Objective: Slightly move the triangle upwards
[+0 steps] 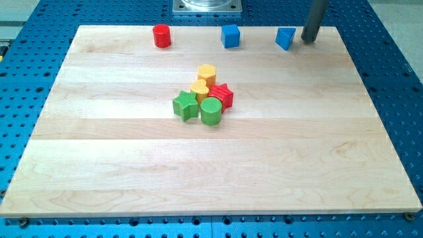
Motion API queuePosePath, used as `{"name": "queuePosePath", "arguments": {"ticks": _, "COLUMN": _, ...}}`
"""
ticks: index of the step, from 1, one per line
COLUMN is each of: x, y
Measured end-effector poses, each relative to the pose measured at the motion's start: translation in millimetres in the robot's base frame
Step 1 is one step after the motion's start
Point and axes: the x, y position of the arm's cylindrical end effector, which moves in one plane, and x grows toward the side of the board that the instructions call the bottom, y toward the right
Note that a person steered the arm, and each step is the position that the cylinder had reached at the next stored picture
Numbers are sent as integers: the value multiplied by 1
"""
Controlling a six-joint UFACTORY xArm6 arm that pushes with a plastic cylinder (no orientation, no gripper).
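Blue triangular block (285, 38): nr wooden worktop (99, 165) top edge; my tip (308, 39) just at 3 o'clock; no hand fitted.

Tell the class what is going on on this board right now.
A robot arm's dark rod is working the board's top right corner. My tip sits just right of the blue triangle, close to it; contact cannot be told. A blue cube and red cylinder stand along the top edge. A cluster of yellow, red and green blocks rests mid-board.
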Motion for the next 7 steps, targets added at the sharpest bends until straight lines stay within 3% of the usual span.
{"name": "queuePosePath", "arguments": {"ticks": 2, "x": 2, "y": -39}}
{"name": "queuePosePath", "arguments": {"ticks": 3, "x": 22, "y": -91}}
{"name": "queuePosePath", "arguments": {"ticks": 4, "x": 52, "y": -69}}
{"name": "queuePosePath", "arguments": {"ticks": 5, "x": 60, "y": -95}}
{"name": "queuePosePath", "arguments": {"ticks": 7, "x": 77, "y": -86}}
